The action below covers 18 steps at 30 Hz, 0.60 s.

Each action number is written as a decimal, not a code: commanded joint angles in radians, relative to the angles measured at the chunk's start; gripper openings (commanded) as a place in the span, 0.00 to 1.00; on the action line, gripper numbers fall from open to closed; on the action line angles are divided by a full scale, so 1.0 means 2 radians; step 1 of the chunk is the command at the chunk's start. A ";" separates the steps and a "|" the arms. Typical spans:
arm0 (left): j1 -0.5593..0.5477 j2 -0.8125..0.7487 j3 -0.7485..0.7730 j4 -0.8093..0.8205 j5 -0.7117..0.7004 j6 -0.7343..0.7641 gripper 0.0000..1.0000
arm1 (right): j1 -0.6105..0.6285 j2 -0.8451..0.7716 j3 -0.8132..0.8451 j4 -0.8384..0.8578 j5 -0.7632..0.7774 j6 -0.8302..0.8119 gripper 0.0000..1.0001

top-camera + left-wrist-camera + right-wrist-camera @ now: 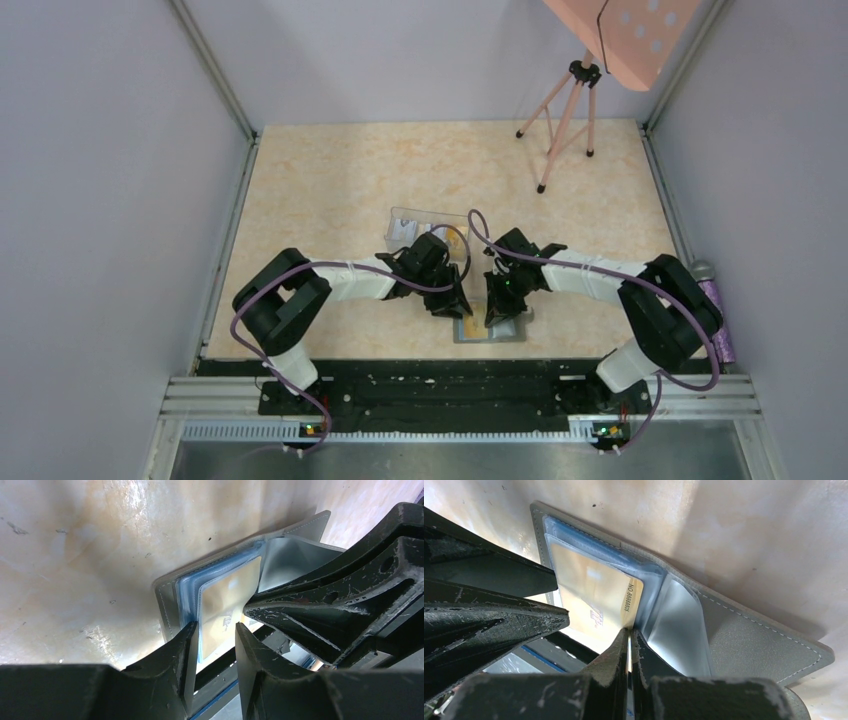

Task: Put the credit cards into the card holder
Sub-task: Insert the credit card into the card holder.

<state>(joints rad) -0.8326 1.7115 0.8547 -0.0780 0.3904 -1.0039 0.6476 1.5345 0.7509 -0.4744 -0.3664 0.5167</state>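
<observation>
- The left claw (216,626) has its fingers apart, astride the near edge of the open card holder (165,605). Nothing looks clamped between them.
- The card holder lies flat and open on the table (330,180), at about 6 o'clock of the tabletop, close to the arm bases. The clear box (410,222) sits beyond it, at roughly 11 o'clock.
- One yellow credit card (591,592) sits in a clear sleeve on the holder's blue leaf. In the left wrist view its near end shows through the gap of the left claw.
- The right claw (629,632) has its fingers pressed together, touching the card's free corner at about 5 o'clock of the card in the right wrist view. From this angle I cannot tell whether a sliver of card or sleeve is nipped between them.
- The step in hand appears to be seating this card in its slot.
- The next move calls for a gentle push deeper along the sleeve, with the left claw steadying the holder so that it does not slide.
</observation>
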 commanded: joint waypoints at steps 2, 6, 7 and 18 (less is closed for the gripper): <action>-0.006 -0.004 -0.005 0.077 0.029 -0.011 0.36 | 0.006 0.000 -0.011 0.025 -0.006 0.003 0.00; -0.006 -0.027 -0.016 0.099 0.031 -0.014 0.34 | 0.005 -0.017 -0.005 0.027 -0.012 0.008 0.10; -0.006 -0.030 -0.019 0.105 0.032 -0.015 0.33 | 0.005 -0.021 -0.004 0.026 -0.012 0.010 0.13; -0.006 -0.039 -0.026 0.126 0.042 -0.020 0.31 | -0.002 -0.046 0.009 0.011 -0.014 0.012 0.44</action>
<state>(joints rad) -0.8326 1.6642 0.8036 0.0834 0.4294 -1.0260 0.6456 1.4921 0.7460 -0.4808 -0.3832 0.5350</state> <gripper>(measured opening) 0.317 0.397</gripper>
